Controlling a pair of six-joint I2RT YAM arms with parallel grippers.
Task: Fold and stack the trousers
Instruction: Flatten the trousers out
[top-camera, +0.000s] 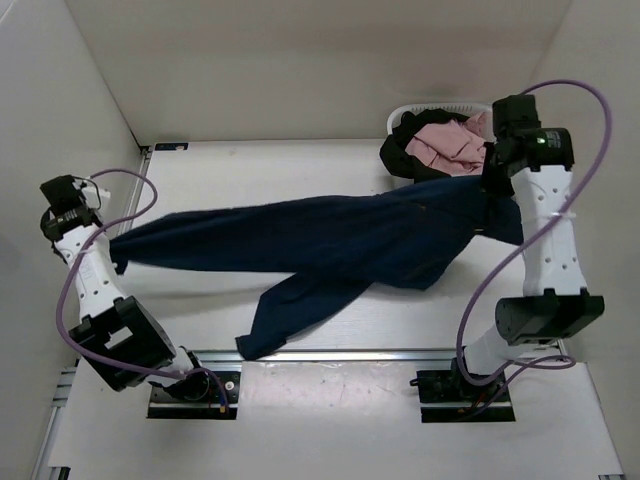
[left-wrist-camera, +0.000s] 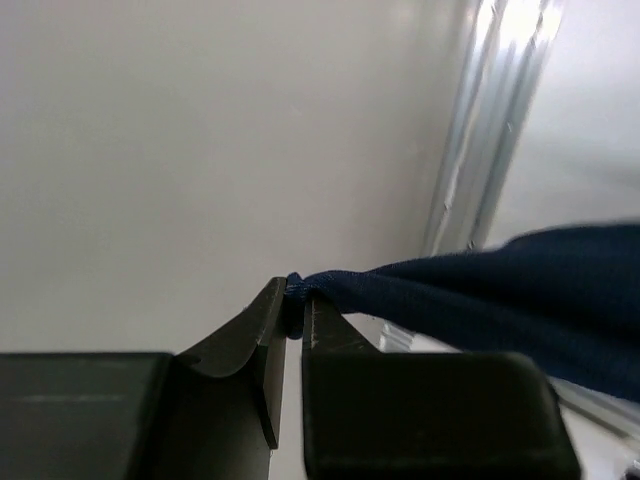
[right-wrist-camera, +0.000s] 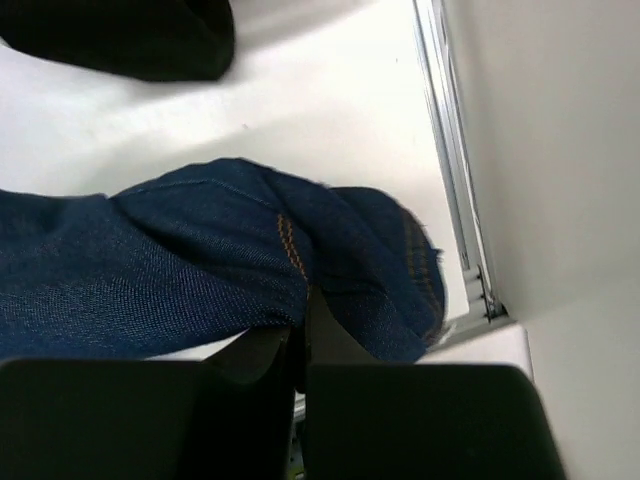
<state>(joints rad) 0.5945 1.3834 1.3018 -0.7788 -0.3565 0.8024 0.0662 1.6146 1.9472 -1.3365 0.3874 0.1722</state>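
The navy denim trousers (top-camera: 340, 240) stretch between the claws: left gripper (left-wrist-camera: 295, 303) pinching a thin hem, right gripper (right-wrist-camera: 300, 322) pinching orange-stitched, frayed denim. Only the top view shows the arms spread wide, a loose leg trailing, and the black pair (top-camera: 400, 158) draped over the white basket (top-camera: 440, 106) beside the right claw.

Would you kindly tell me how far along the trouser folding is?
Done: nothing folded or stacked yet. In hand: the navy denim trousers, stretched between the left gripper and right gripper, both shut on them. Left: folding them; a black garment sits in the white basket.
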